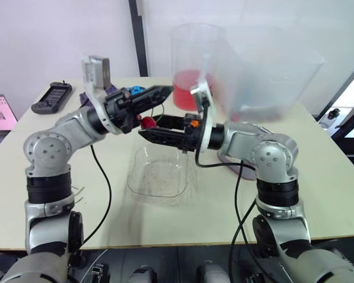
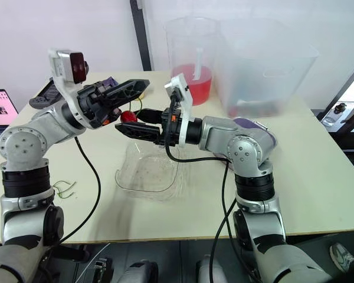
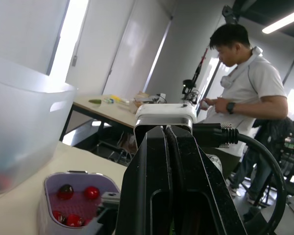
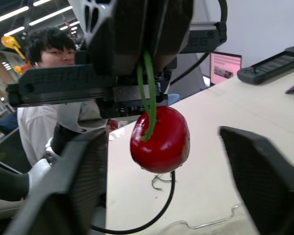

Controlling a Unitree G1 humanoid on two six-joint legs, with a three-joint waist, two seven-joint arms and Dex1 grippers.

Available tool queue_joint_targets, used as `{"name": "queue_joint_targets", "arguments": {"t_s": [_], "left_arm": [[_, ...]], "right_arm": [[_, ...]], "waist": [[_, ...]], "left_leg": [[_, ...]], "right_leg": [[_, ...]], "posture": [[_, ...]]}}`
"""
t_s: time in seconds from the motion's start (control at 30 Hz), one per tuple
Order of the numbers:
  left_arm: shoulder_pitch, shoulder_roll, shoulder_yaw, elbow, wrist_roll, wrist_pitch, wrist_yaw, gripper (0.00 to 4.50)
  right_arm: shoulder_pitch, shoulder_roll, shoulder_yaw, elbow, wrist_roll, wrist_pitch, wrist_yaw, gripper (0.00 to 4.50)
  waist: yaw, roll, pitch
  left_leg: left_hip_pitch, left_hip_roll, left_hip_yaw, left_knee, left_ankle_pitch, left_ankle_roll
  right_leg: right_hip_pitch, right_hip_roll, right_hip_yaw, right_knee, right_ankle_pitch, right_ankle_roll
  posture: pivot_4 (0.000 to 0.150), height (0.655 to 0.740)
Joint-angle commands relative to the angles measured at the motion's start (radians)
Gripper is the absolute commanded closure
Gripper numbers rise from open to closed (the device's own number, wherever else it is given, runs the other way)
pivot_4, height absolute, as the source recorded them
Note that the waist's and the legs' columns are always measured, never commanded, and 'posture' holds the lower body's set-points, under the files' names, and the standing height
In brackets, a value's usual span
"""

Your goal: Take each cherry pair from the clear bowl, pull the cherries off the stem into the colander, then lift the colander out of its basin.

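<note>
My left gripper (image 1: 164, 92) is shut on a green stem (image 4: 148, 93), from which one red cherry (image 1: 147, 122) hangs above the far edge of the clear bowl (image 1: 159, 177). My right gripper (image 2: 127, 120) is open and reaches in from the right. Its fingers (image 4: 88, 161) stand on either side of the cherry without touching it. No cherries show in the clear bowl. The purple colander (image 3: 78, 196) holds several cherries and sits on the table behind my right forearm, where its edge (image 1: 231, 165) peeks out.
At the back of the table stand a clear pitcher (image 1: 192, 65) of red liquid and a large translucent bin (image 1: 265, 71). A black handset (image 1: 52, 97) and a laptop (image 1: 0, 112) lie far left. Loose green stems (image 2: 65, 188) rest near the left edge. A person (image 3: 245, 83) stands beyond the table.
</note>
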Motion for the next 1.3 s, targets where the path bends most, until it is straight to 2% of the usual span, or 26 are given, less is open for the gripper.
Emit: {"name": "queue_joint_targets", "arguments": {"t_s": [0.03,0.17,0.23,0.33,0.37,0.53,0.77,1.3], "left_arm": [[-0.028,0.004,0.005,-0.01,0.002,-0.016,-0.006,4.5],[-0.031,0.004,0.003,-0.006,0.007,-0.018,-0.006,4.5],[-0.032,0.003,0.002,-0.003,0.013,-0.021,-0.008,4.5],[-0.031,0.003,0.0,-0.005,0.02,-0.023,-0.013,4.5],[-0.03,0.003,0.001,-0.005,0.023,-0.024,-0.013,4.5],[-0.029,0.005,0.008,-0.005,0.028,-0.028,-0.009,4.5],[-0.03,0.003,0.012,-0.005,0.04,-0.029,-0.007,4.5],[-0.029,0.001,0.007,-0.002,0.043,-0.033,-0.019,4.5]], "right_arm": [[-0.011,0.003,-0.002,-0.024,0.007,-0.028,-0.005,2.09],[-0.011,0.0,0.001,-0.027,0.016,-0.026,-0.009,2.09],[-0.011,-0.003,0.002,-0.025,0.018,-0.024,-0.01,2.6],[-0.01,-0.011,0.007,-0.028,0.018,-0.022,-0.006,3.72],[-0.009,-0.012,0.006,-0.03,0.019,-0.021,-0.006,3.88],[0.0,-0.039,0.007,-0.039,0.024,-0.01,0.005,3.88],[0.026,-0.125,0.046,-0.048,0.055,0.104,0.025,3.88],[0.024,-0.157,0.073,-0.046,0.041,0.159,0.004,3.88]], "waist": [[-0.004,0.0,0.0],[-0.004,0.0,0.0],[-0.004,0.0,0.0],[-0.004,0.0,0.0],[-0.004,0.0,0.0],[-0.004,0.0,0.0],[-0.003,0.0,0.0],[-0.003,0.0,0.0]], "left_leg": [[0.0,0.0,0.0,0.0,0.0,0.0],[0.0,0.0,0.0,0.0,0.0,0.0],[0.0,0.0,0.0,0.0,0.0,0.0],[0.0,0.0,0.0,0.0,0.0,0.0],[0.0,0.0,0.0,0.0,0.0,0.0],[0.0,0.0,0.0,0.0,0.0,0.0],[0.0,0.0,0.0,0.0,0.0,0.0],[0.0,0.0,0.0,-0.001,0.0,0.0]], "right_leg": [[0.0,0.0,0.0,0.0,0.0,0.0],[0.0,0.0,0.0,0.0,0.0,0.0],[0.0,0.0,0.0,0.0,0.0,0.0],[0.0,0.0,0.0,0.0,0.0,0.0],[0.0,0.0,0.0,0.0,0.0,0.0],[0.0,0.0,0.0,0.0,0.0,0.0],[0.0,0.0,0.0,0.0,0.0,0.0],[0.0,0.0,0.0,0.0,0.0,0.0]], "posture": [[0.15,0.7337],[0.15,0.7337],[0.15,0.7337],[0.15,0.7337],[0.15,0.7337],[0.15,0.7337],[0.15,0.7337],[0.15,0.7337]]}}
